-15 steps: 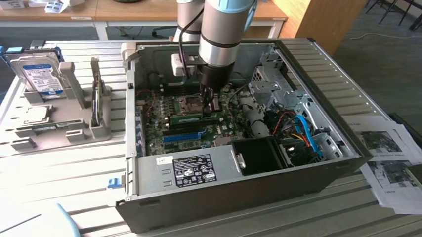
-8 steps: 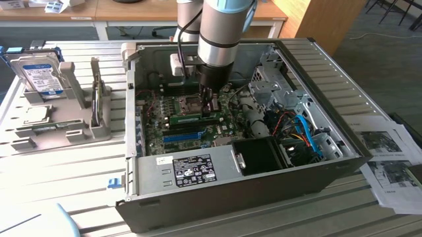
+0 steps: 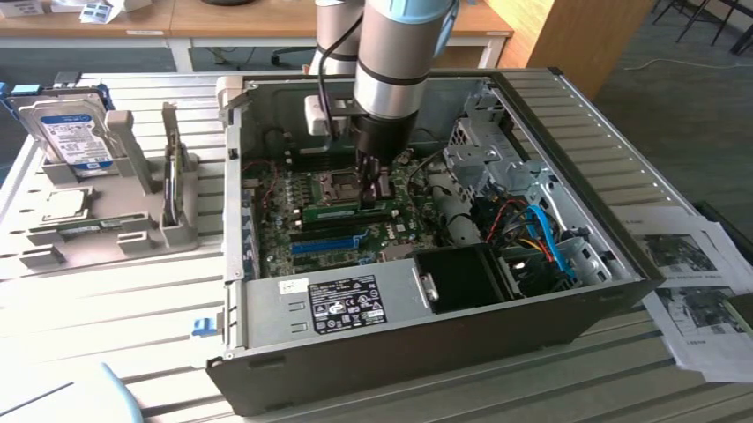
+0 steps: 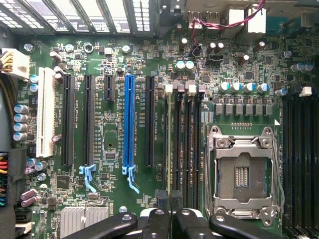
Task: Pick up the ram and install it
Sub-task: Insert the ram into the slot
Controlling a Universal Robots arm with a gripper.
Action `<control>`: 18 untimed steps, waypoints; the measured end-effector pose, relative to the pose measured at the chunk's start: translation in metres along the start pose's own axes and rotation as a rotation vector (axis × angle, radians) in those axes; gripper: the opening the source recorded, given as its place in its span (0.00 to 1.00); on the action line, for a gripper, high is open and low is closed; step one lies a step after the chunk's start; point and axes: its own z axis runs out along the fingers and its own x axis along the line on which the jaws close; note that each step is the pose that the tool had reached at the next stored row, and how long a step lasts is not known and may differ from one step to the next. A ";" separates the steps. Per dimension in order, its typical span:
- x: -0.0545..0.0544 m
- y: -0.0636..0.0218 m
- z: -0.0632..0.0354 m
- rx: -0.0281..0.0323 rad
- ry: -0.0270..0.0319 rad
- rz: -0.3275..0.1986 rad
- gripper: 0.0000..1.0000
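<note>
The ram (image 3: 333,211), a narrow green stick, stands on its long edge over the motherboard inside the open computer case (image 3: 565,317). My gripper (image 3: 376,199) reaches straight down into the case at the ram's end toward the exterior view's right. In the wrist view the ram (image 4: 168,149) is a thin edge-on strip beside the black memory slots (image 4: 187,149). My gripper (image 4: 169,201) is shut on the ram's near end, black fingertips (image 4: 162,200) pressed close together. Whether the ram sits fully in a slot I cannot tell.
A long blue slot (image 4: 129,124) and the silver CPU socket (image 4: 244,174) flank the memory slots. Cables (image 3: 535,233) and a drive cage (image 3: 482,145) crowd the case's right side. A hard drive (image 3: 69,132) stands on a grey rack outside; papers (image 3: 694,273) lie on the table.
</note>
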 end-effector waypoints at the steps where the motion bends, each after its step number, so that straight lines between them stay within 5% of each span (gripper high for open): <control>1: 0.000 -0.0002 0.0000 -0.0005 0.0001 0.000 0.11; 8: 0.000 -0.0020 0.0000 -0.0060 0.0001 0.000 0.11; 18: 0.000 -0.0008 0.0002 -0.0061 0.0000 0.000 0.11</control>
